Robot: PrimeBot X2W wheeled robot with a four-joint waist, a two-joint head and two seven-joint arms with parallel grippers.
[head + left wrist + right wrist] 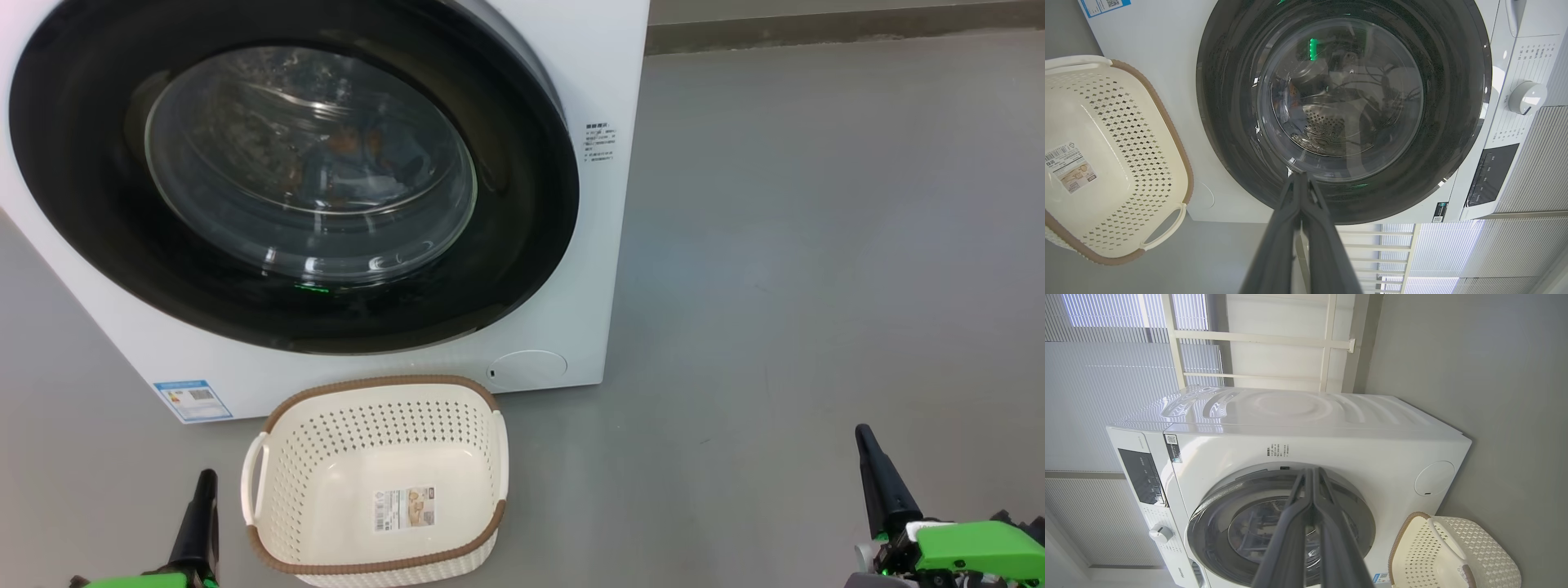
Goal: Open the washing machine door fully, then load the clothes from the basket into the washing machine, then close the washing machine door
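Note:
The washing machine [608,98] stands white and boxy at the upper left. The washing machine door [90,220] lies flat against its front, a black rim around a glass bowl. Through the glass I make out the clothes [353,155] as a blue and orange patch in the drum. Below the door on the floor sits the basket [377,383], cream with a brown rim, holding nothing but its base sticker. My left gripper [207,478] is shut just left of the basket. Far off at the lower right, my right gripper [862,433] is shut too. Both point at the door [1229,134] [1208,522] from a distance.
Grey floor [816,245] stretches wide to the right of the machine. A blue energy label [192,400] and a round cap [529,367] sit low on its front. The control panel and knob [1527,97] are beside the door. Window frames and blinds [1126,375] stand behind the machine.

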